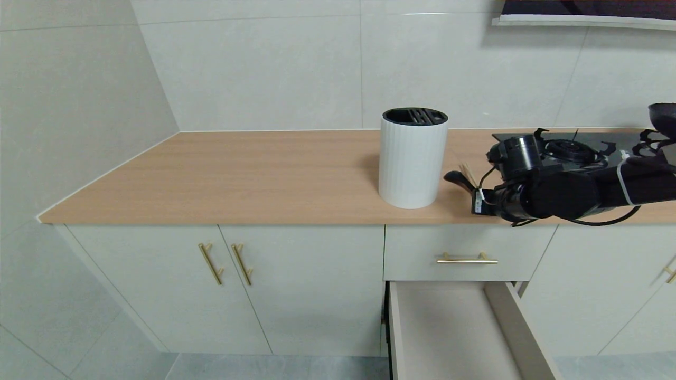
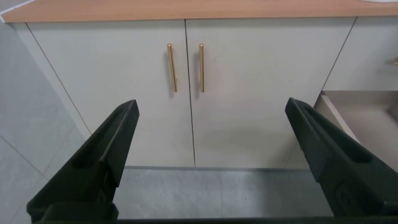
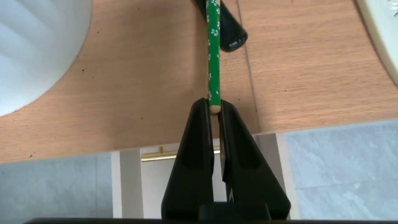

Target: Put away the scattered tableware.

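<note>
Right claw (image 3: 216, 112) — on green chopstick (image 3: 214, 56) end

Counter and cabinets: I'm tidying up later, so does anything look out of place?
The lower drawer stands pulled open beneath the shut upper drawer. The right gripper pinches a green chopstick by its end.

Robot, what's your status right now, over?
Right gripper shut on green chopstick at counter edge. Left gripper open, by cupboard doors. White holder close beside.

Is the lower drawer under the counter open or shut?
Open: the lower drawer is pulled out from the cabinet front, its inside showing.
</note>
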Available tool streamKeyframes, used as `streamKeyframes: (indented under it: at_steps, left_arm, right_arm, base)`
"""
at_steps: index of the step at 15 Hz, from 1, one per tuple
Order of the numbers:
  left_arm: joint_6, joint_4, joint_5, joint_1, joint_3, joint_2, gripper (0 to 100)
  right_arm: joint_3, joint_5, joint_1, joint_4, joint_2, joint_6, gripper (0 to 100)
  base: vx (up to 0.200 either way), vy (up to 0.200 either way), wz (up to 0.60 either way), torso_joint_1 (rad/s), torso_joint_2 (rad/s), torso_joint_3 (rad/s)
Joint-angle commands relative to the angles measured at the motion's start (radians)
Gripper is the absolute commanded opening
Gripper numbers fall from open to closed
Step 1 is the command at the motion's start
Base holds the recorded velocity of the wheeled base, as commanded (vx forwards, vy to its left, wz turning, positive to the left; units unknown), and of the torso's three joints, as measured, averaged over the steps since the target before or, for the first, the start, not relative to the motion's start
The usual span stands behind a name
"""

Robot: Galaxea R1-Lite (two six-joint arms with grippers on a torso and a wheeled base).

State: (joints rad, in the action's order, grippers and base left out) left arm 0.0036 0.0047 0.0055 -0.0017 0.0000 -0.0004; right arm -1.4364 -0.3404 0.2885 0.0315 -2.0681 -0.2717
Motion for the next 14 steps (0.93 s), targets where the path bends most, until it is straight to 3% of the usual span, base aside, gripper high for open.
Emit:
streamKeyframes:
  at_steps: [1, 8, 14]
  left_arm:
    - [-0.001, 0.0, 0.001, 0.0, 0.0, 0.0, 100]
    - [0.001, 0.0, 0.001, 0.0, 0.0, 0.0, 100]
    - [-0.001, 0.0, 0.001, 0.0, 0.0, 0.0, 100]
  right_arm:
    - [0.002, 0.0, -0.002, -0.001, 0.017, 0.0, 0]
    - [0.057, 0.004, 0.0, -0.005, 0.14, 0.002, 0]
    - [0.249, 0.034, 0.015, -0.005, 0.382, 0.002, 0]
  base:
    - [0.0, 0.0, 0.0, 0.0, 0.0, 0.0]
    - [0.0, 0.0, 0.0, 0.0, 0.0, 0.0]
    - [0.0, 0.0, 0.0, 0.0, 0.0, 0.0]
